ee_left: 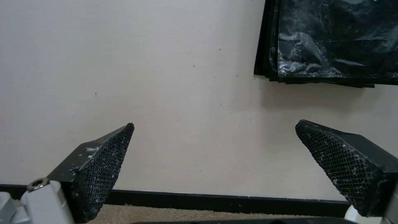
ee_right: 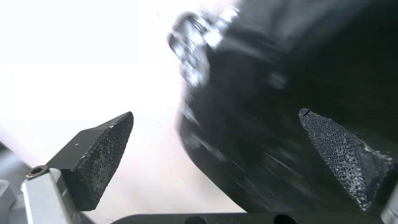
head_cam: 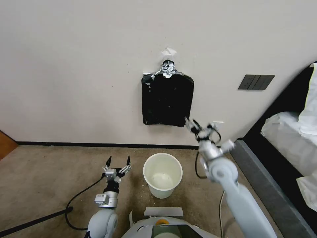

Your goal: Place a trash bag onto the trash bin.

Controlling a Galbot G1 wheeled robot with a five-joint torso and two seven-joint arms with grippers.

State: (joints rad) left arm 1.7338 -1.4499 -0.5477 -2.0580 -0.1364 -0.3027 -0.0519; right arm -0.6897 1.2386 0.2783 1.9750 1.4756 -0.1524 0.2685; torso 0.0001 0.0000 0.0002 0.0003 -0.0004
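Right claw (head_cam: 193,124): spread wide, nothing held, raised at lower right corner of bag bundle (head_cam: 167,99) on wall.
Left claw (head_cam: 118,162): open, empty, low, left of trash bin (head_cam: 162,175).
Trash bin: upright on floor, unlined.

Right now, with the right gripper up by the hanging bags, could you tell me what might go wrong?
The open right gripper is at the lower corner of the bundle of black bags, which hangs from a taped top. It could pinch several layers, or pull the tape off the wall. The trash bin stands close under that arm and might get knocked.
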